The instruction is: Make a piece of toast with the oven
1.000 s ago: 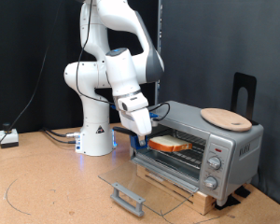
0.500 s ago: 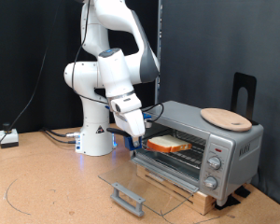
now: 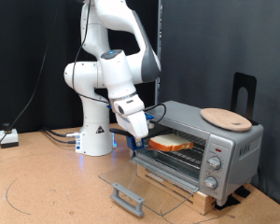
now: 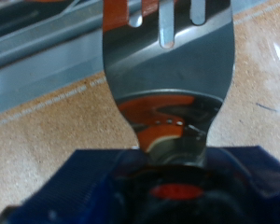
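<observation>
The oven (image 3: 207, 142) stands at the exterior view's right with its glass door (image 3: 145, 182) dropped open. The piece of toast (image 3: 168, 144) lies at the oven's mouth, at rack level. My gripper (image 3: 137, 133) is just to the exterior view's left of the opening, shut on a slotted metal spatula (image 4: 168, 65). The spatula reaches towards the toast, and whether its blade is under the toast is hidden. In the wrist view the spatula blade fills the middle, and the toast does not show clearly.
A round wooden plate (image 3: 226, 118) lies on top of the oven. The door's grey handle (image 3: 128, 198) juts towards the exterior view's bottom. A black stand (image 3: 245, 93) rises behind the oven. The robot base (image 3: 96, 138) and cables (image 3: 56, 136) are at the exterior view's left.
The gripper and spatula hardly moved. The toast stays at the oven's mouth.
</observation>
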Available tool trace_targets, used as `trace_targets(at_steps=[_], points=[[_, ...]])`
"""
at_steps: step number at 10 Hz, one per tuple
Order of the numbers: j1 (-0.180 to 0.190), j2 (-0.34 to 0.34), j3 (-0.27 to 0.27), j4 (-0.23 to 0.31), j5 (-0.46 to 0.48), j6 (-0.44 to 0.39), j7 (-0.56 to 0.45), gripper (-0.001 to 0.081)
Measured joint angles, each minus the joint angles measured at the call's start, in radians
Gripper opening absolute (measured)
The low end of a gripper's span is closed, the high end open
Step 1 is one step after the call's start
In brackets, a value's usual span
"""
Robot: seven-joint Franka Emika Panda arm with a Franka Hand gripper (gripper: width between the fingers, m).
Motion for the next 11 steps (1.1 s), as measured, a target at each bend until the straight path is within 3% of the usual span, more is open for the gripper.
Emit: trace_targets(at_steps=[4,6,9,11], points=[[0.015,-0.008,0.036,-0.001,0.014,-0.005,0.05,0.0419],[0.01,-0.009,0.028,-0.002,0.014,0.005,0.036,0.0419],[-0.081,-0.001,-0.011,0.009,-0.056,0.014,-0.005,0.0419],[-0.148,0.019,-0.051,0.041,-0.102,-0.034,-0.011,0.0419]])
